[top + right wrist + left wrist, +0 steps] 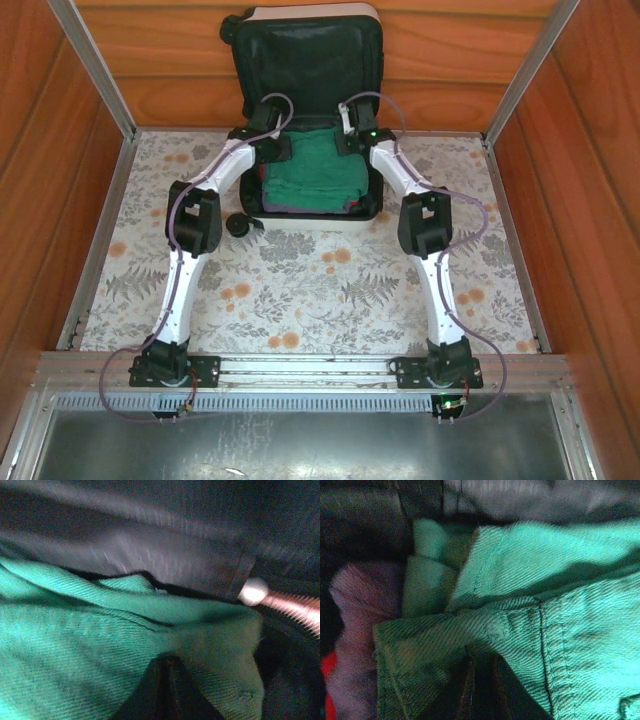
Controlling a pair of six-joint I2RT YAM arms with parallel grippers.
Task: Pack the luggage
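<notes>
- Small white hard-shell suitcase (318,221) lies open beneath both jaws, black-lined lid standing against the back wall.
- Hinge line runs side to side; black wheels at its left end.
- Folded green twill garment (315,175) fills the base, directly under both jaws.
- Left gripper (481,656): jaws narrow, green fold over tips, grip unclear.
- Right gripper (167,661): jaws pressed together against the green cloth.

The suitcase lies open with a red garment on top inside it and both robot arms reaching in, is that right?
Not quite: the garment on top is green, not red, as the top external view shows. The suitcase does lie open, and the rest holds.
</notes>
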